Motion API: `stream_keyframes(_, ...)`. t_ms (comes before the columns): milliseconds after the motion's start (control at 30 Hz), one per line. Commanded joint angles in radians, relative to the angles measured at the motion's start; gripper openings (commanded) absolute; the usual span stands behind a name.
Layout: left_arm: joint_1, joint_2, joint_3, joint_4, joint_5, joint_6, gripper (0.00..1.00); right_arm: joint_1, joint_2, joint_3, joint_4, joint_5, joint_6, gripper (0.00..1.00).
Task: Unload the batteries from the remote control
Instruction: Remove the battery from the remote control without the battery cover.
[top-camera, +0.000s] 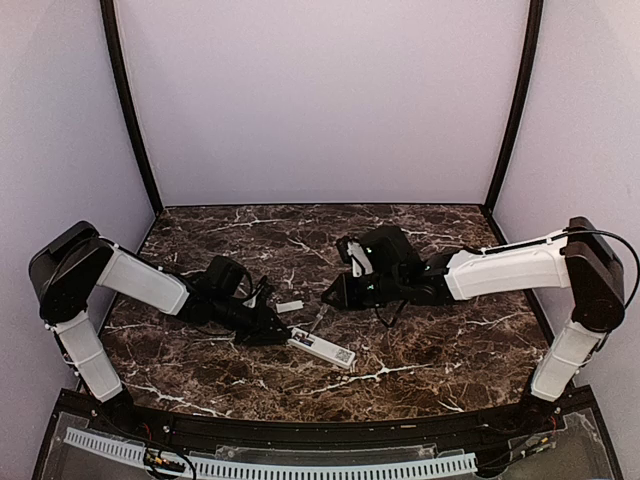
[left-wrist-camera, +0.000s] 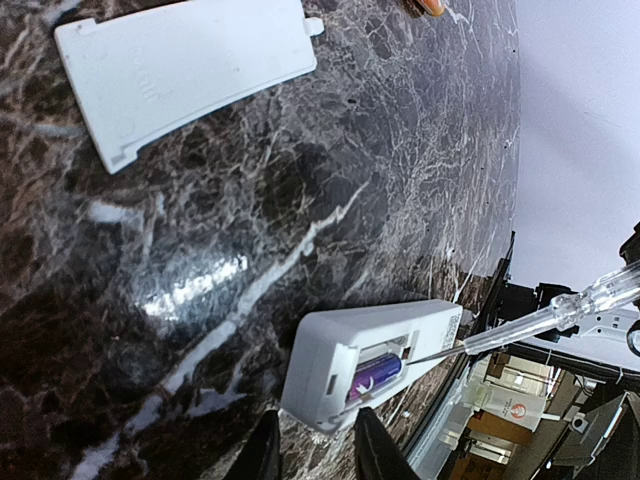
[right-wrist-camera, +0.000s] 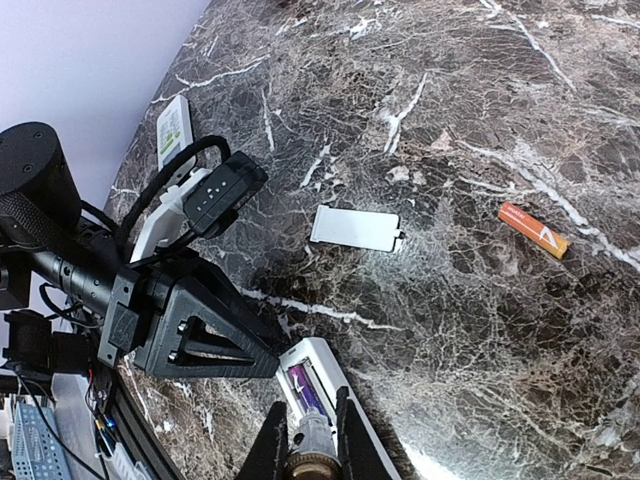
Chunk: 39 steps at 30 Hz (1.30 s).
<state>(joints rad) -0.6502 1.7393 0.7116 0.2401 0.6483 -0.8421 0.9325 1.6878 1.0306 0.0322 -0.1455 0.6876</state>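
Probing with clear-handled screwdriver (left-wrist-camera: 545, 318), clenched in right claw (right-wrist-camera: 308, 430), at purple cylindrical battery (left-wrist-camera: 378, 375) seated in white plastic remote control (left-wrist-camera: 345, 335); left claw (left-wrist-camera: 315, 440) astride its end for steadying, grip unclear; orange cylindrical battery (right-wrist-camera: 533, 230) out on dark marble tabletop (right-wrist-camera: 480, 120).

Dark brown marble pattern with white veins on table (top-camera: 430, 350). Clear handle and silver shaft on screwdriver (left-wrist-camera: 545, 315). At its tip, white remote (left-wrist-camera: 385, 325) with purple battery (left-wrist-camera: 378, 377) inside. Ahead of the tip, white cover (right-wrist-camera: 357, 228). Further ahead and off to the side, orange battery (right-wrist-camera: 533, 229). Black left gripper (left-wrist-camera: 315, 430) and right gripper (right-wrist-camera: 308, 428). White-and-black arms (top-camera: 140, 280). Pale lilac walls (top-camera: 320, 100).
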Motion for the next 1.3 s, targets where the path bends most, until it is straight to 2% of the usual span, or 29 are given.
stream_keyframes(0,-0.01,0.014,-0.013,0.021,0.021,-0.007,0.24,-0.008,0.027,0.017,-0.001,0.0,-0.02,0.0)
stream_keyframes(300,-0.012,0.031,-0.011,0.025,0.027,-0.012,0.16,-0.01,0.061,0.017,0.014,-0.024,-0.011,0.0)
stream_keyframes(533,-0.012,0.049,-0.009,0.036,0.036,-0.017,0.12,-0.055,0.078,-0.015,0.069,-0.127,0.087,0.0)
stream_keyframes(667,-0.012,0.055,-0.009,0.04,0.04,-0.02,0.1,-0.074,0.099,-0.023,0.095,-0.187,0.14,0.0)
stream_keyframes(967,-0.018,0.058,-0.011,0.049,0.044,-0.024,0.1,-0.075,0.138,-0.009,0.093,-0.212,0.196,0.0)
stream_keyframes(1267,-0.025,0.06,-0.012,0.056,0.044,-0.028,0.09,-0.079,0.158,-0.05,0.195,-0.259,0.299,0.0)
